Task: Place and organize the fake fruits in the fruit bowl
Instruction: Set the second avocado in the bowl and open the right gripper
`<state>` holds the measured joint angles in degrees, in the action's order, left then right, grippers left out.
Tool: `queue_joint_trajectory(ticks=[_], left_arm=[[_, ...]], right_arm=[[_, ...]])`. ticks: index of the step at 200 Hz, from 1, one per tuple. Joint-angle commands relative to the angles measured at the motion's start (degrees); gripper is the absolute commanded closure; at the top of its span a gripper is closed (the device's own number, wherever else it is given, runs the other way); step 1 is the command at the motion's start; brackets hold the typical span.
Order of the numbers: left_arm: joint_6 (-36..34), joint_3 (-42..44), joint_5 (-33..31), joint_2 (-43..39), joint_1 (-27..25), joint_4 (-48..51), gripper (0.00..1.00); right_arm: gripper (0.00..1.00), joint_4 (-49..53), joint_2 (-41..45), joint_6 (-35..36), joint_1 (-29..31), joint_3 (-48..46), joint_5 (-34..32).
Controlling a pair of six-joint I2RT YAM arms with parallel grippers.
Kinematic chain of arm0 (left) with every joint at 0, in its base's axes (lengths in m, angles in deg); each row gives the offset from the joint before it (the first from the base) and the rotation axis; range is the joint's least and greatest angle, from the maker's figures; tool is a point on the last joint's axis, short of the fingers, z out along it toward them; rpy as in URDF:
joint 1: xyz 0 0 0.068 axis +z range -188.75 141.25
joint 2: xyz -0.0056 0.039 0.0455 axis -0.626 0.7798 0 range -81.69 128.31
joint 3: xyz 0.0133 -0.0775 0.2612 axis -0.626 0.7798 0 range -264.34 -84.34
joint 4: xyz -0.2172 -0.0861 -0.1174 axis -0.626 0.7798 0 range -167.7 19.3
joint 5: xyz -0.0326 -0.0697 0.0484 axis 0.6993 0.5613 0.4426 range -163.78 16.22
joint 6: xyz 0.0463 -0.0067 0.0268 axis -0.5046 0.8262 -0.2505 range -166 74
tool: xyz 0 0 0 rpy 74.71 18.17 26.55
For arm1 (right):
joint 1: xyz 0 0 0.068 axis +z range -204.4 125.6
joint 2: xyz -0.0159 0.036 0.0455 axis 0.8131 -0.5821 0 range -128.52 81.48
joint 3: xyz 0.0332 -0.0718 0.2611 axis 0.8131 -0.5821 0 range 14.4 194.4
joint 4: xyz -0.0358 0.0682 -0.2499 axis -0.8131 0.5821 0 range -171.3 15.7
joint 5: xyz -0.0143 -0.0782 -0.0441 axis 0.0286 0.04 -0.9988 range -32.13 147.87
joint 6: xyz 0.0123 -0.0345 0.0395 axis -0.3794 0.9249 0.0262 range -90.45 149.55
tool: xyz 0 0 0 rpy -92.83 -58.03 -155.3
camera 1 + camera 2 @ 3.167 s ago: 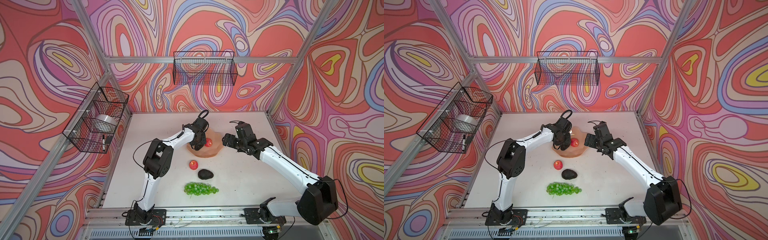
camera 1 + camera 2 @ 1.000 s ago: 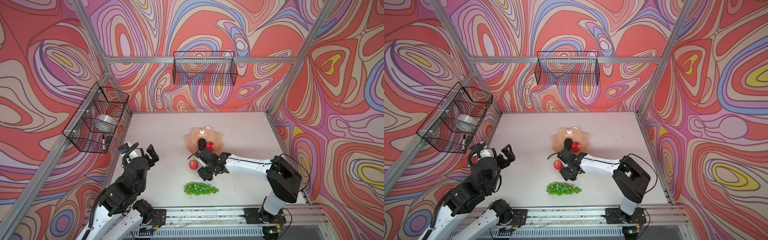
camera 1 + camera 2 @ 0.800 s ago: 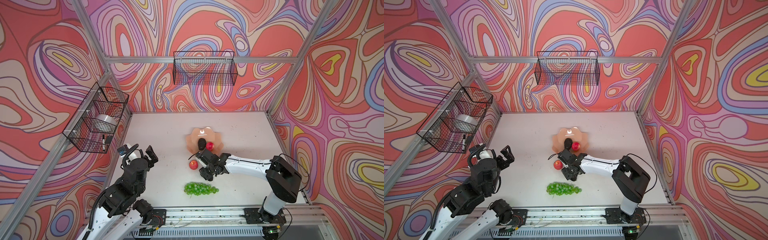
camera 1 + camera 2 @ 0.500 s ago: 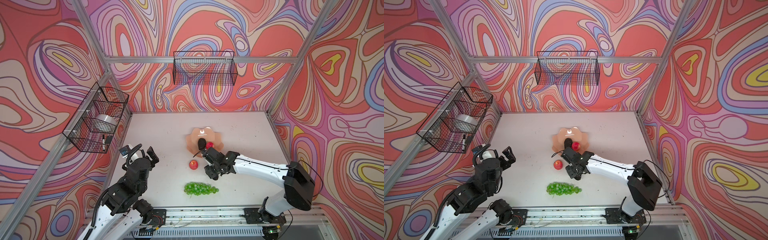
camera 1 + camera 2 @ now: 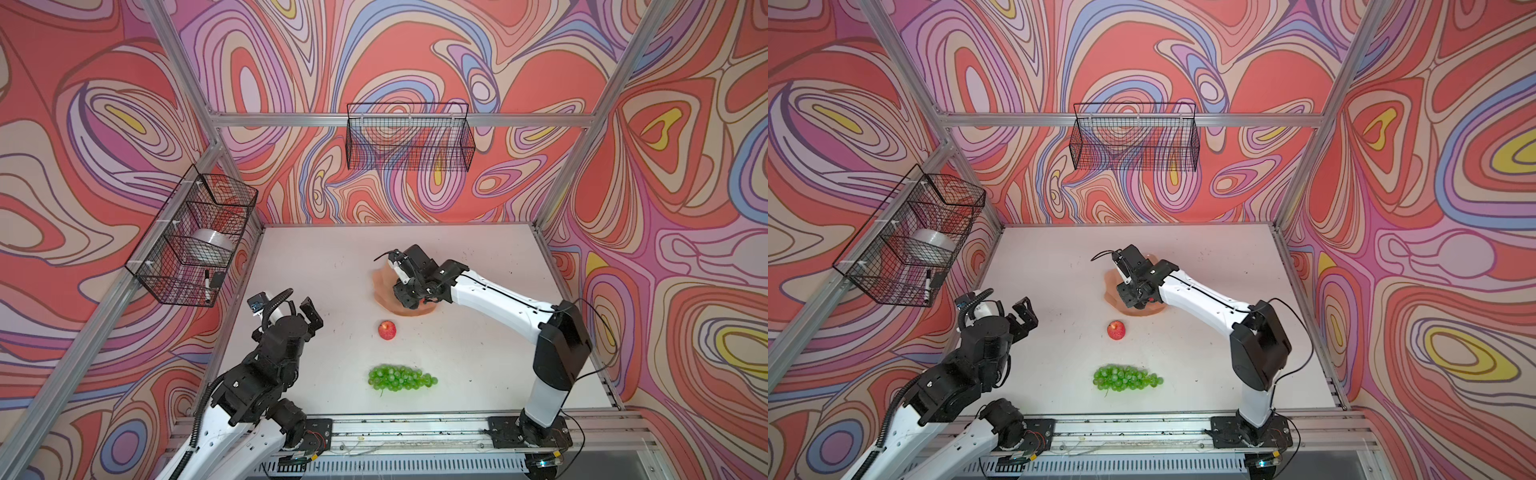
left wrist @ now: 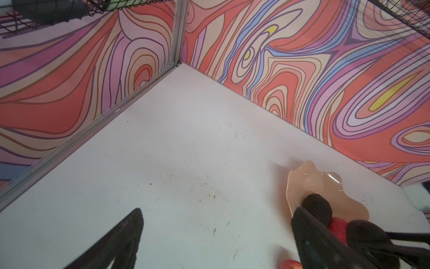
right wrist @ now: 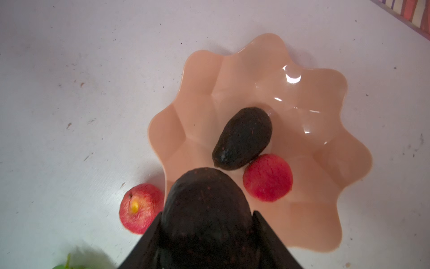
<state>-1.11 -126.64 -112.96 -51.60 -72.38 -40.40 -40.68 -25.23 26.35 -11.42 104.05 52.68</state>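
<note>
— Pinched between the right fingers (image 7: 267, 242): a dark avocado (image 7: 204, 209), gripped across its broad body, one end poking out beyond the grip. Hanging above the fruit bowl (image 7: 314, 111), over the rim on the side nearest the loose apple (image 7: 139, 207).

— Why held up there rather than dropped at once?

— Probably to clear the scalloped rim and find a gap. Already inside: another avocado (image 7: 243, 137) lying toward the middle, touching a red apple (image 7: 267, 178). Plenty of bare pink floor beyond those two, so likely better to carry further in before letting go.

— And gripped across the belly for what reason?

— Rounded, slick-looking skin; least likely to squirt out with a wide hold there.

— Anything left out on the tabletop (image 5: 332, 266)?

— That loose apple, just outside the bowl, plus the green grapes (image 5: 401, 377) nearer the front edge, well apart from the bowl.

— Left side?

— Nothing between the left fingers (image 6: 125, 235), spread wide and parked over bare tabletop off to the side. Presumably placed there to leave room over the bowl.

— Risk?

— Dropping onto the rim or onto the fruit inside; could roll off or knock the apple. Best to lower close before opening.
</note>
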Motion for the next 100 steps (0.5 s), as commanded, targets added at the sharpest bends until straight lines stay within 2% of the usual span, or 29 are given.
queue_joint_trajectory(ticks=[1, 48, 70, 100], left_arm=[[1.76, 0.56, 1.60, -0.88, 0.40, 2.88, 0.00], [2.29, 1.08, 3.30, -2.04, 0.40, 4.12, 0.00], [3.11, 1.14, 4.70, -1.67, 0.40, 4.86, 0.00], [6.71, -1.63, 8.56, 3.09, 0.40, 9.04, 0.04]], right_arm=[[0.59, -2.53, -4.22, 5.71, -1.05, 3.29, 2.27], [0.58, -5.24, -10.02, 5.34, -1.23, 4.91, 3.94], [0.51, -5.64, -11.08, 4.73, -1.34, 5.01, 3.35], [0.37, -6.10, -10.05, 3.11, -1.88, 4.76, 4.60]])
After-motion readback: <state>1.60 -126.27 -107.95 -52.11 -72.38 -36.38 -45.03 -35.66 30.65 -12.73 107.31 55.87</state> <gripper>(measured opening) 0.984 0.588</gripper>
